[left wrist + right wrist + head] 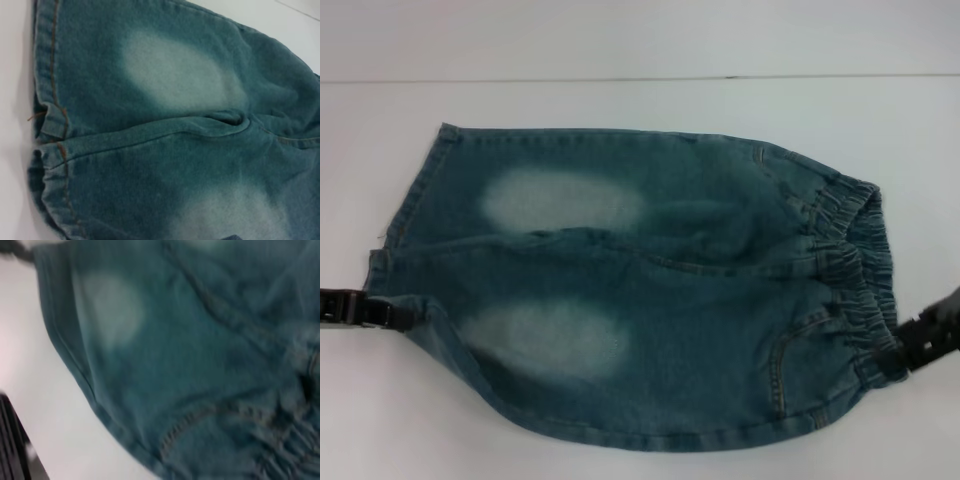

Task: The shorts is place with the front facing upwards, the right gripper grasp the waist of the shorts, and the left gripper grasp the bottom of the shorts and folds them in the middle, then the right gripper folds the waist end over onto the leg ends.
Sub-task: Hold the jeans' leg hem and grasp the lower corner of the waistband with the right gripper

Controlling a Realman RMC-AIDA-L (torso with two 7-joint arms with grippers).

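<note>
Denim nearest the head camera is the lower leg of the shorts [630, 290], spread on the white table [640, 50]. At nine o'clock the left gripper [390, 313] pinches the bottom of the shorts [405, 215]; at four o'clock the right gripper [905, 350] pinches the waist [855, 265]. Left wrist view: hems flat, stitched. Right wrist view: gathered band close by, a finger at lower left. Both grasps look made; both folds remain, I judge.

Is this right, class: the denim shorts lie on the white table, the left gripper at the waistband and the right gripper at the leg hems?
No, the grippers are swapped. The head view shows the left gripper at the leg hems and the right gripper at the waistband.
</note>
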